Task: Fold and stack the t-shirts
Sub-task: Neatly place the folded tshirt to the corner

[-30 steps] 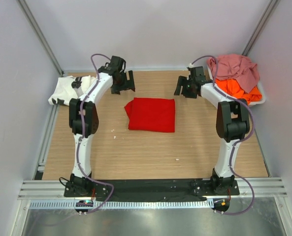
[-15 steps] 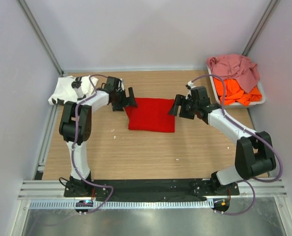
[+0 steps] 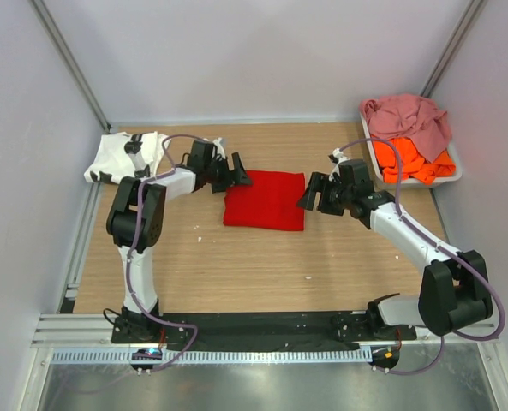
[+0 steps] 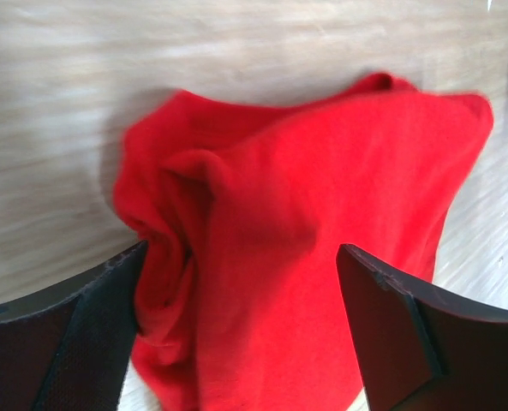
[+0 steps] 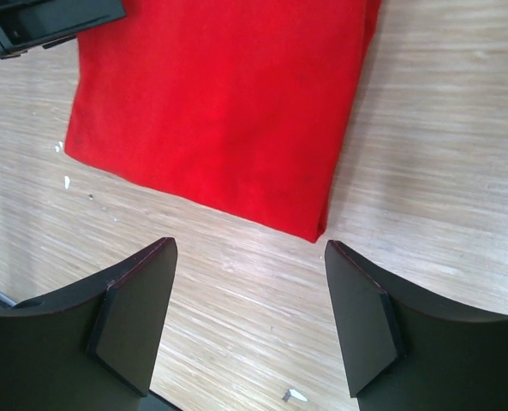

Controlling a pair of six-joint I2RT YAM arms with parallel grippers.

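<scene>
A folded bright red t-shirt lies flat mid-table; it also shows in the left wrist view and the right wrist view. My left gripper is open at its far left corner, jaws straddling the bunched edge. My right gripper is open just off its right edge, jaws over bare wood. A white t-shirt with black print lies at the far left. A dusty pink t-shirt and an orange t-shirt are heaped at the far right.
The pink and orange shirts sit in a pale shallow tray at the far right corner. Small white specks lie on the wooden table. Grey walls close in the table on three sides.
Both arms swung in from the back toward the red shirt. The left gripper has reached its far left corner and the right gripper has settled beside its right edge.
</scene>
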